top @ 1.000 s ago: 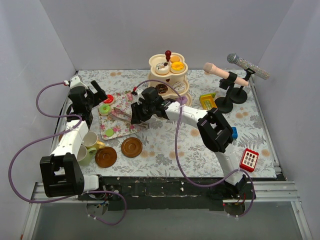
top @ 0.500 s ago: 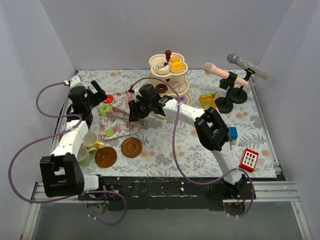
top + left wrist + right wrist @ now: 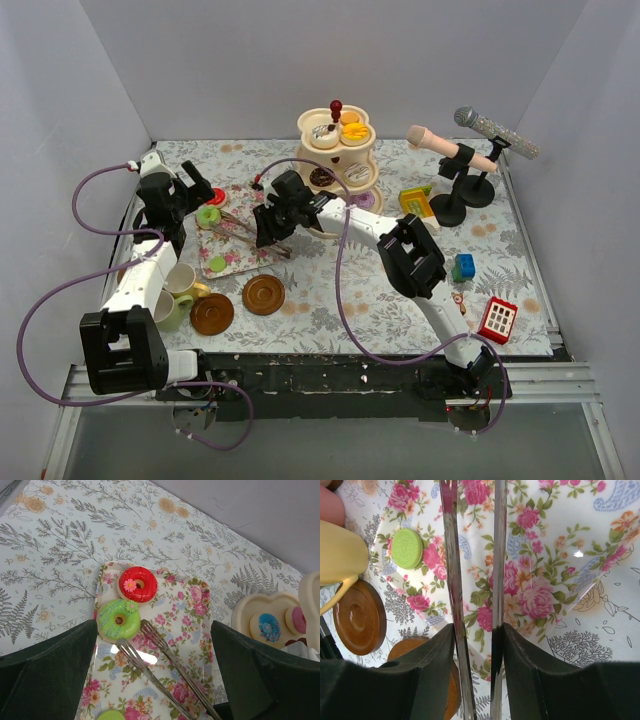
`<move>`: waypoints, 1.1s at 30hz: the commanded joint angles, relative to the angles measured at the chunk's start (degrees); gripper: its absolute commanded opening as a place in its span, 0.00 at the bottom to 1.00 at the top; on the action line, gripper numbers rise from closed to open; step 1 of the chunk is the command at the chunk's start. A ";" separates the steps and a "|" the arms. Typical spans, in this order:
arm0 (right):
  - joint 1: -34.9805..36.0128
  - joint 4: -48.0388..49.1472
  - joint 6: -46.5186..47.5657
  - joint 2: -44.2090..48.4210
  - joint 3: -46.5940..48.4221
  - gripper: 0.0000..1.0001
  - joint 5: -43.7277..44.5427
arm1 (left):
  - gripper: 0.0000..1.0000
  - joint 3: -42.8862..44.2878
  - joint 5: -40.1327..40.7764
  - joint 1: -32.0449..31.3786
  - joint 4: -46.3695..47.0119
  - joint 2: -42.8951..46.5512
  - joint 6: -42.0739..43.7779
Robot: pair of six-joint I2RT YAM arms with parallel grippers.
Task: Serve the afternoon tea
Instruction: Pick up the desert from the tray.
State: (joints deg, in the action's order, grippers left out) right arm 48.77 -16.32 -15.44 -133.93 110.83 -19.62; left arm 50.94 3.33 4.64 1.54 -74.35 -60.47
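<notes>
The cream three-tier stand [image 3: 336,152] with a red knob stands at the back and holds several small cakes. A floral tray [image 3: 238,258] carries a red donut [image 3: 215,196], a green donut [image 3: 210,215] and a green macaron [image 3: 218,265]. My right gripper [image 3: 268,228] is closing on metal tongs [image 3: 451,555] over the tray [image 3: 540,555]. The tong tips [image 3: 145,630] lie right beside the green donut [image 3: 119,620], near the red donut [image 3: 138,583]. My left gripper [image 3: 152,630] is open and empty above them. Cups [image 3: 180,281] and two brown saucers [image 3: 263,294] sit at the front left.
Two microphones on a black stand [image 3: 468,160] are at the back right. A yellow block [image 3: 415,203], a blue block [image 3: 463,267] and a red toy [image 3: 497,320] lie on the right. White walls enclose the table on three sides.
My right gripper has moved left with the tongs, further over the tray toward the green donut. The left arm has not moved.
</notes>
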 commanded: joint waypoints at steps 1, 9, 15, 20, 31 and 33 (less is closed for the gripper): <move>0.36 0.76 0.76 -0.46 3.34 0.47 0.90 | 0.98 -0.05 -0.43 0.01 0.30 1.13 0.17; 0.44 0.93 0.41 -0.63 4.75 0.31 0.37 | 0.98 0.04 -0.35 0.01 0.30 1.31 0.09; 0.45 1.02 0.06 0.86 3.79 0.22 0.10 | 0.98 0.13 -0.43 -0.07 0.22 1.40 0.17; 0.45 2.86 -1.34 4.89 0.10 0.16 -0.51 | 0.98 0.04 -0.26 0.01 0.22 1.49 0.26; 0.44 6.38 -2.58 17.64 -12.64 0.09 -0.86 | 0.98 0.04 -0.34 0.01 0.30 1.75 0.17; 0.44 6.91 -2.58 19.57 -15.10 0.09 -0.95 | 0.98 -0.05 -0.26 0.01 0.22 1.84 0.17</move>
State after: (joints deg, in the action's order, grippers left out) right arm 49.23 -14.39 -17.63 -120.60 98.80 -19.57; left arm 50.94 3.33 4.64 1.54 -74.35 -60.47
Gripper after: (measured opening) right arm 0.390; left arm 0.981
